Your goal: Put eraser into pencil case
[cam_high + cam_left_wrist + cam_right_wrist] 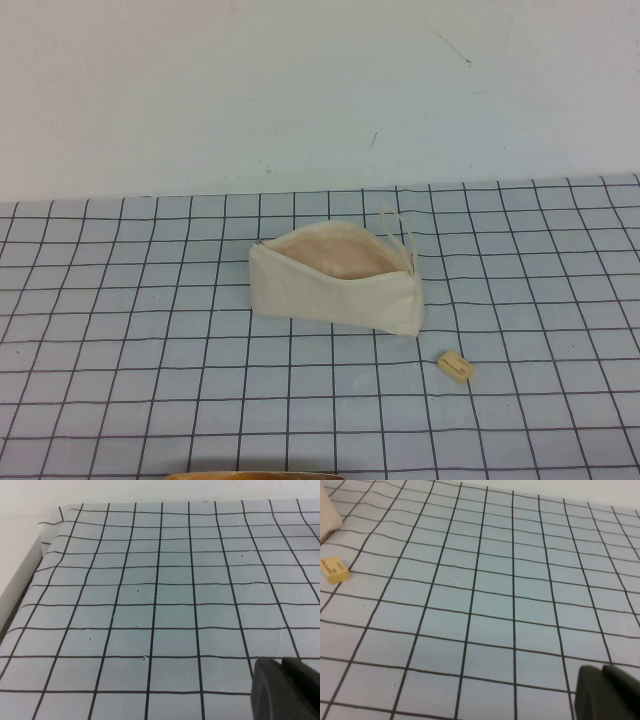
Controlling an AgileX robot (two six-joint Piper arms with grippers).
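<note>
The cream-white pencil case (335,290) lies mid-table in the high view, zip open, tan-pink lining showing, loop strap at its right end. The tiny pale yellow eraser (456,367) lies on the cloth just to the front right of the pencil case, apart from it. In the right wrist view the eraser (334,569) shows with a corner of the pencil case (327,512) beside it. My right gripper (601,669) is shut and empty, well away from the eraser. My left gripper (281,661) is shut and empty over bare cloth. Neither gripper shows in the high view.
A blue cloth with a black grid (150,330) covers the table. A white wall (300,90) stands behind it. The cloth's edge and the table's side (30,575) show in the left wrist view. A thin tan-brown rim (255,476) pokes in at the near edge.
</note>
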